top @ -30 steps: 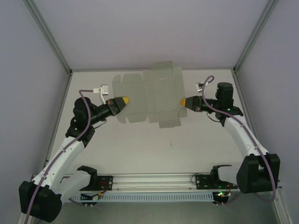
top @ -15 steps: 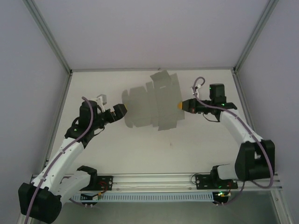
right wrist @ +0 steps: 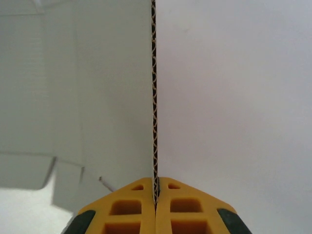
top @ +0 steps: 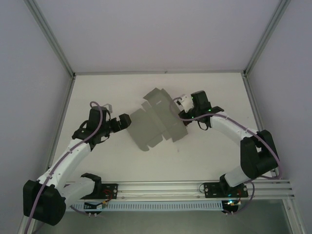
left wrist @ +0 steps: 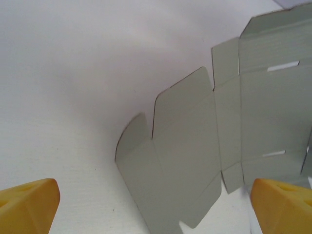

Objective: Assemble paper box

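The paper box (top: 158, 121) is a flat grey die-cut sheet with flaps and slots, held tilted above the middle of the table. My right gripper (top: 181, 108) is shut on its right edge. In the right wrist view the yellow fingers (right wrist: 131, 209) pinch the corrugated edge of the sheet (right wrist: 87, 87), which runs straight up between them. My left gripper (top: 126, 121) stands open just left of the sheet, not touching it. In the left wrist view its yellow fingertips (left wrist: 29, 202) sit far apart, with the sheet's rounded flaps (left wrist: 190, 146) ahead between them.
The white table (top: 204, 156) is enclosed by an aluminium frame with pale walls at the left, back and right. A mounting rail (top: 161, 187) runs along the near edge between the two arm bases.
My left gripper has let go of the sheet, opened wide and drawn back a little. The right gripper has swung left and inward, turning and tilting the sheet.
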You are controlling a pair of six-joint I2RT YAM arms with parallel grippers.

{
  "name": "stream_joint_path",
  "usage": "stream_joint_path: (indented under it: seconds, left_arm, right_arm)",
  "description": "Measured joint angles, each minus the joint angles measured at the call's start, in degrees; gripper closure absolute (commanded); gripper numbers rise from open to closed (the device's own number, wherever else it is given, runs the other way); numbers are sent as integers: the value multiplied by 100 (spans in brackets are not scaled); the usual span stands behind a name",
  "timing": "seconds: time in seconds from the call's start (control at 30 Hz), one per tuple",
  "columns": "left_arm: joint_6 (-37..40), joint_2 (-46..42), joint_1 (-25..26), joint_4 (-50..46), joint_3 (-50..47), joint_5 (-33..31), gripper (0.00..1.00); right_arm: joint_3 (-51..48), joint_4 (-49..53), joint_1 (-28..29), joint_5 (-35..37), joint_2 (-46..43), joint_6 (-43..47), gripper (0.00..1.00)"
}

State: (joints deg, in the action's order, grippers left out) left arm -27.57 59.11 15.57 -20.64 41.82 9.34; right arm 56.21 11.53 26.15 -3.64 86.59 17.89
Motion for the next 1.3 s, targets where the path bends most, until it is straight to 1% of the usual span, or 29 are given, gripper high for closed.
stream_joint_path:
  seconds: [0.17,0.37,0.47,0.6,0.7,0.77,0.87,0.97,1.1,1.23,1.3]
  left_arm:
    - [2,284,0,42,153,225,0]
    - [-24,568,0,173,678,584,0]
    - [-59,813,0,181,1073,745,0]
    - [-116,1370,81,186,1777,817,0]
    - [-120,1875,232,103,2328,798,0]
    - [-107,2262,431,66,2688,756,0]
    - [-61,2815,710,-68,3141,686,0]
    - [22,3324,866,-210,3543,621,0]
    - [61,3921,944,-326,3958,597,5]
    - [111,4295,975,-382,4133,579,8]
    - [138,4389,997,-431,4131,584,15]
  right_arm:
    - [-328,-973,531,1180,122,1241,97]
    - [-699,-2199,1165,2540,664,2555,98]
    - [-807,-2824,1392,3056,922,3119,98]
    - [-942,-3731,1556,3508,1193,3840,98]
    - [-970,-4284,1611,3773,1401,4295,98]
    - [-970,-4498,1633,3880,1464,4459,98]
    - [-970,-4601,1655,3919,1473,4522,97]
    - [-970,-4601,1676,3904,1471,4518,97]
    - [-973,-4581,1703,3897,1447,4516,96]
    - [-973,-4581,1707,3897,1447,4509,96]
    - [-973,-4579,1707,3897,1445,4470,96]
